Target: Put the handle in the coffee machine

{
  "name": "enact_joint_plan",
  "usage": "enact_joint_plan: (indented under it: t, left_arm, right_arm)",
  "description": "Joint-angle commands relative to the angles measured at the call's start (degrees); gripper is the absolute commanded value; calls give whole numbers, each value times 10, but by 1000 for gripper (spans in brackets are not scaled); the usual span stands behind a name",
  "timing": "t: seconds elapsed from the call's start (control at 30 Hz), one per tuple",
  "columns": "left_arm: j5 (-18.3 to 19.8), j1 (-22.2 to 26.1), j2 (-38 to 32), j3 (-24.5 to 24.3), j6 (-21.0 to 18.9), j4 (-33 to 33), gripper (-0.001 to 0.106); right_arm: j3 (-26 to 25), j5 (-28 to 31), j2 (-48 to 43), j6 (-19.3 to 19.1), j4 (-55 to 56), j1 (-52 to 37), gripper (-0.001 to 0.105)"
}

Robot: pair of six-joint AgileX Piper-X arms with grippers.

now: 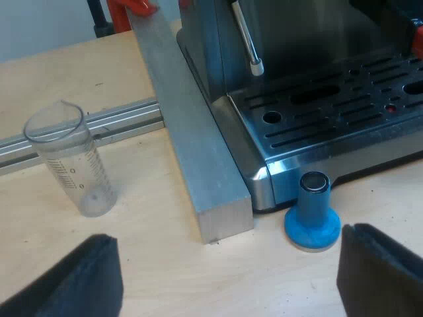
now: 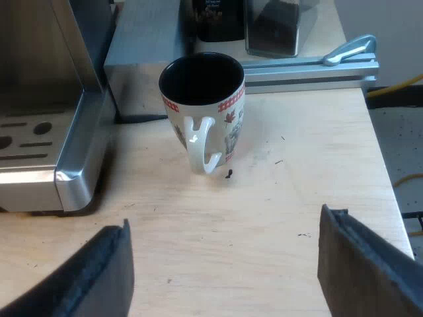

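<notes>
My left gripper is open with nothing between its fingers, low over the wooden table. Just beyond it a blue tamper stands upright against the corner of the espresso machine. The machine's slotted drip tray and thin steam wand show above the tamper. A small red piece peeks in over the drip tray; I cannot tell what it is. My right gripper is also open and holds nothing, a short way from a patterned mug that stands upright beside the machine's other corner.
A clear measuring glass stands upright near an aluminium rail. A thick aluminium bar lies along the machine's side. Behind the mug are a metal block, another rail and dark containers. The table's edge is close.
</notes>
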Motion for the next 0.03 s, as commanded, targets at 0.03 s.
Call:
enact_joint_plan:
  t: [0.03]
  left_arm:
    - [2,1,-81,-1,-5,-10,70]
  right_arm:
    - [-2,-3,-22,2,-3,0,62]
